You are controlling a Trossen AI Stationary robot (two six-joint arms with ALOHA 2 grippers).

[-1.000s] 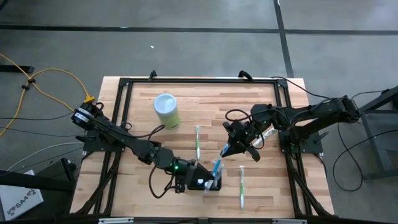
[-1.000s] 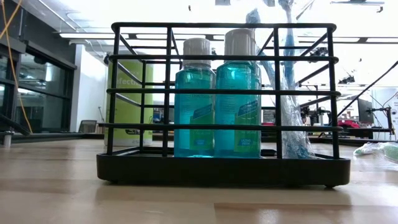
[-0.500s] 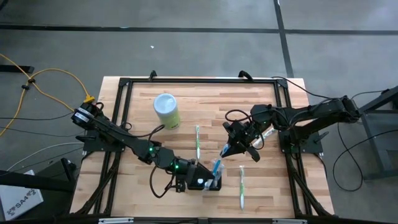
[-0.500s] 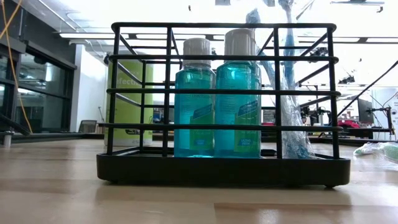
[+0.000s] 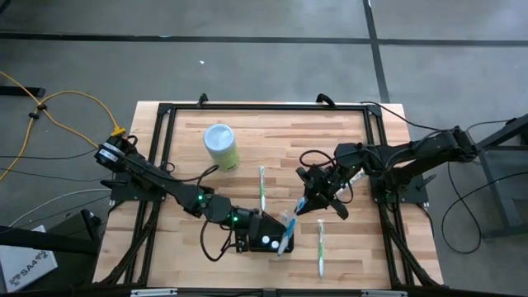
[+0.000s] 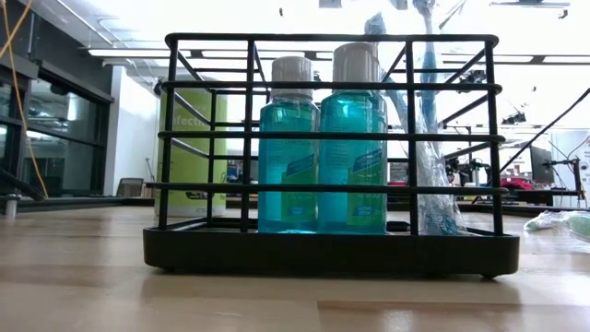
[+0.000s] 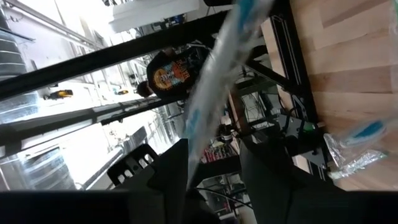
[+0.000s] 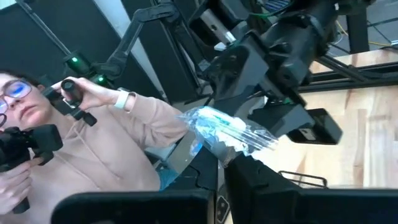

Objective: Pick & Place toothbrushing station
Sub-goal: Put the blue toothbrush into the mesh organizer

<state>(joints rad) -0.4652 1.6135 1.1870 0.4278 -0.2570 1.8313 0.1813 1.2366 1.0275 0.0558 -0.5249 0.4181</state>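
A toothbrush in a clear wrapper (image 5: 290,227) hangs slanted above the table near its front edge. My right gripper (image 5: 304,205) is shut on its far end. My left gripper (image 7: 217,168) is open, level, with the brush's near end (image 7: 208,93) running between its two fingers. In the high view the toothbrushing station (image 5: 279,245) is a dark block with pale dots. My left gripper partly hides it. My left gripper has the wrapped brush lying close along one finger (image 7: 177,165); whether it touches I cannot tell. My right gripper pinches the wrapped toothbrush's far end (image 8: 229,144) between its two fingers, coming nearly level from the table's right. The brush slants down toward the near left, clear of the table.
A pale green cylinder with a whitish top (image 5: 221,147) stands far left. Two more wrapped toothbrushes (image 5: 262,188) (image 5: 320,247) lie on the wood. A black frame (image 5: 264,108) borders the table. The low view shows a black wire rack (image 6: 332,249) with blue bottles (image 6: 288,148). A person (image 8: 93,143) sits beyond.
The wrapped toothbrush has tipped: its near end has swung toward the table's near edge and left, so it slants more than before, while its far end stays in my right gripper.
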